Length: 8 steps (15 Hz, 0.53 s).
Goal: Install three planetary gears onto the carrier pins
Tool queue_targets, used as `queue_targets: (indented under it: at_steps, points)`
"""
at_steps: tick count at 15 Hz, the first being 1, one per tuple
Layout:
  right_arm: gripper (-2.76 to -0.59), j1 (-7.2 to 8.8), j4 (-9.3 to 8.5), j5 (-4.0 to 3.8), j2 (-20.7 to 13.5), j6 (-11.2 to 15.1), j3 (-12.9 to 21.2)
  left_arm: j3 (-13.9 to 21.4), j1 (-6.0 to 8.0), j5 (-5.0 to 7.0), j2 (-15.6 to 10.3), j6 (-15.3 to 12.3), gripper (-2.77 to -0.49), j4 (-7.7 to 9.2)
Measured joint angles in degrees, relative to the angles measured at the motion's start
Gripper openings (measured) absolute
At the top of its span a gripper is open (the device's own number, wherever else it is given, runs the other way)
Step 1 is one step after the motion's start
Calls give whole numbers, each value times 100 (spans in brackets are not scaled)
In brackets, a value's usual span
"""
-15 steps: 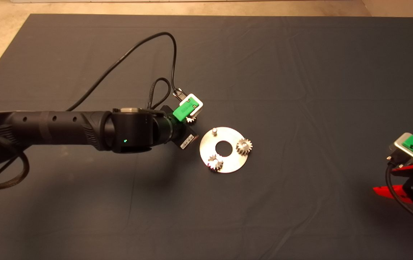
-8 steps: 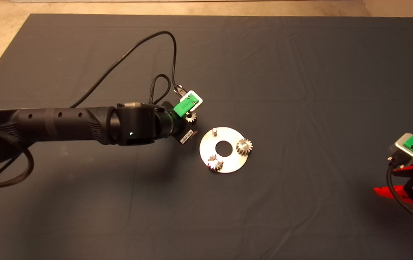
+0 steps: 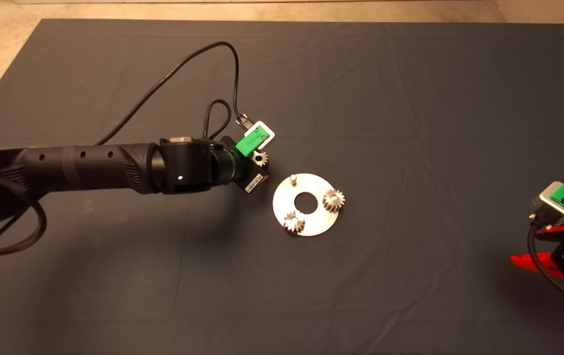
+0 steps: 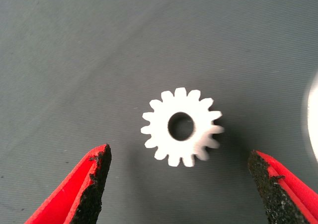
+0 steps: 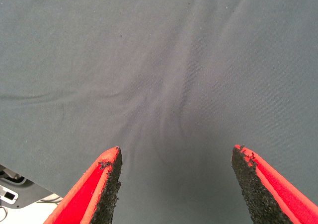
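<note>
Dark mat (image 3: 410,123); small barcode label (image 3: 254,184) unreadable beside left gripper (image 4: 181,184).

Bare mat (image 4: 74,45) round loose gear (image 4: 181,127).

The right end effector (image 5: 175,184) has its two red fingers (image 5: 94,194) with black pads partly open over bare, wrinkled dark mat (image 5: 164,70). At seven o'clock, past the mat's edge, pale floor (image 5: 20,204) shows.
</note>
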State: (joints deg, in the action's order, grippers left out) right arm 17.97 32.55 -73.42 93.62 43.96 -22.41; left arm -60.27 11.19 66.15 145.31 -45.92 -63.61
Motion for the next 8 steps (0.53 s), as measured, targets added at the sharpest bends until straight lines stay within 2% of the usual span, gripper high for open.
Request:
queue_targets:
  at_steps: [2,5,8]
  points:
    - [-173,-2,0,-2,1,0,0,-89,-22,-20,-2,1,-134,2]
    - [-173,-2,0,-2,1,0,0,-255,-22,-171,55,17,-134,0]
    - [-173,-2,0,-2,1,0,0,-345,-23,-232,107,141,-134,0]
